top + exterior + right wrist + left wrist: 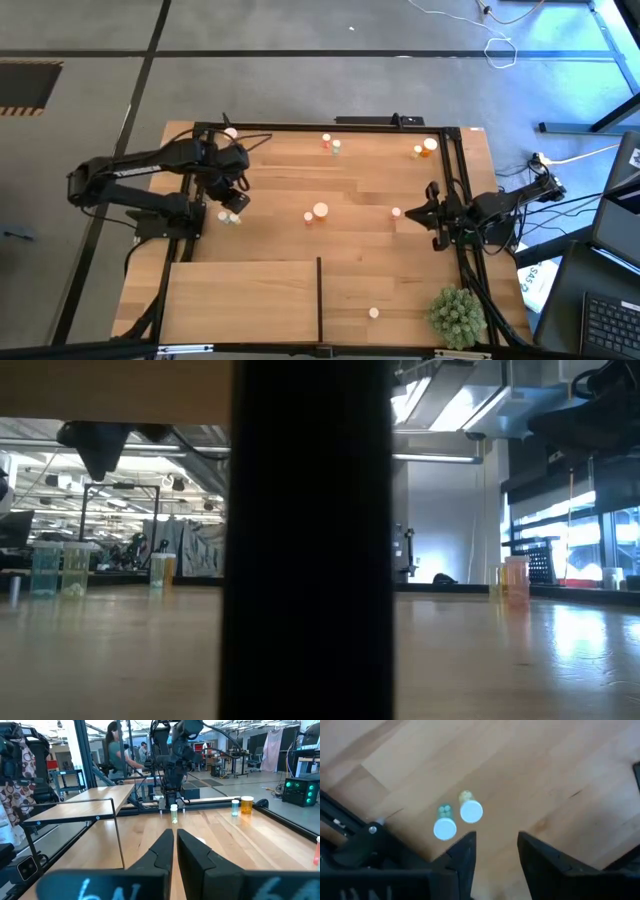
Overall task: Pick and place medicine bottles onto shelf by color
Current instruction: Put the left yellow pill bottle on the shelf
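Standing upright on the planked wooden tabletop (360,190) near its left edge, I note two tiny white-capped medicine bottles side by side: a greenish-bodied bottle (444,826) and a yellowish-bodied bottle (470,811), nearly touching. My left gripper (496,851) hovers directly above them, its dark fingers (464,851) parted a little with bare wood showing in the gap; nothing is held. Other bottles are scattered well apart: an orange and white pair (317,212) mid-table, one small bottle (396,212) just beside the right gripper, a pair (330,144) near the far edge, a wider orange bottle (428,147) towards the far right corner, and one white-capped bottle (231,133) behind the left arm. On the pale flat light-wood shelf board (240,300), at the near side, a thin dark bar runs along its right edge; one single bottle (374,313) stands on the tabletop to the right of the board. My right gripper (175,842) waits at the table's right edge, fingers closed together and empty. A spiky green plant ball (457,316) sits at the near right corner.
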